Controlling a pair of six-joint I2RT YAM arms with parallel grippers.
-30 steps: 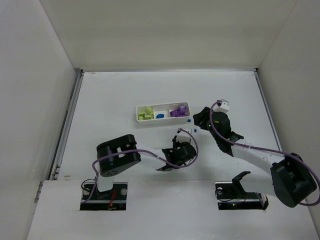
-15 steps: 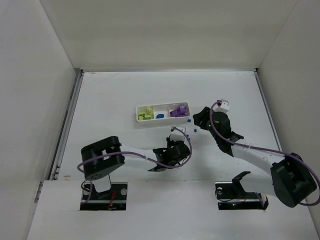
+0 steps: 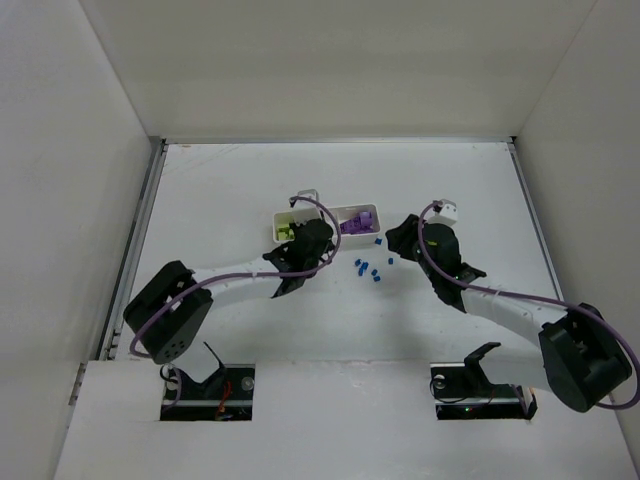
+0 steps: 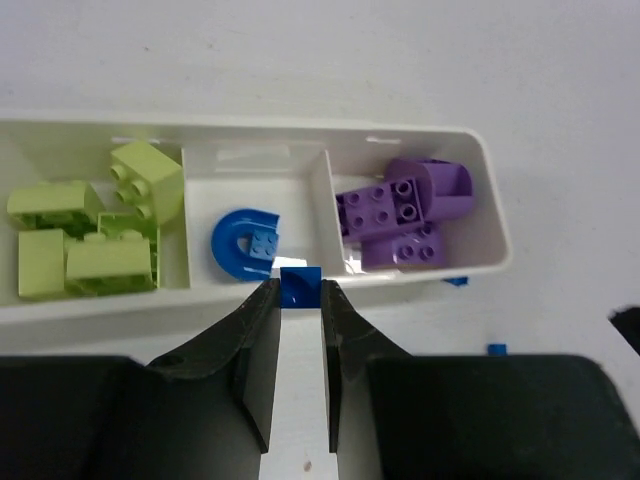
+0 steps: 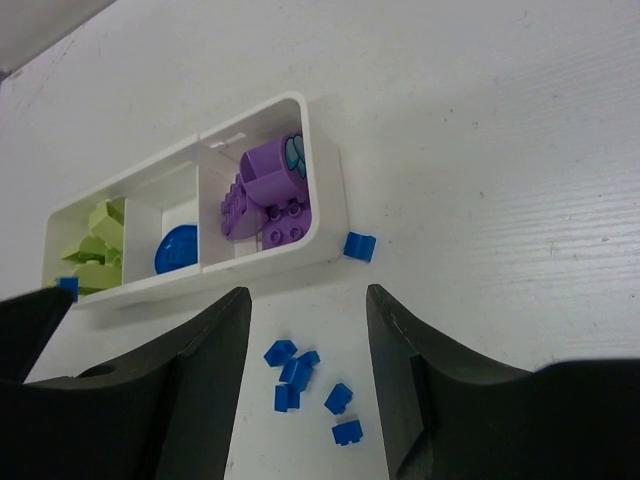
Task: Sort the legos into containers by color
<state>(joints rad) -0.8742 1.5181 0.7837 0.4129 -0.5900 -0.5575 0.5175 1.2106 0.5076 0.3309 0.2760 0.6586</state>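
Note:
The white three-compartment tray (image 3: 283, 239) holds lime bricks (image 4: 90, 230) on the left, a blue arch piece (image 4: 240, 245) in the middle and purple bricks (image 4: 405, 210) on the right. My left gripper (image 4: 299, 290) is shut on a small blue brick (image 4: 300, 286) at the tray's near wall, in front of the middle compartment. My right gripper (image 5: 308, 310) is open above several loose blue bricks (image 5: 300, 372) on the table; in the top view these blue bricks (image 3: 366, 268) lie in front of the tray's right end. One more blue brick (image 5: 359, 246) lies by the tray's right end.
White walls enclose the table on the left, back and right. The left arm (image 3: 230, 284) stretches diagonally across the near left of the table. The right arm (image 3: 490, 300) lies along the right side.
My left gripper has swung from the near centre of the table up and left to the tray, uncovering the loose blue bricks. The right arm has not moved.

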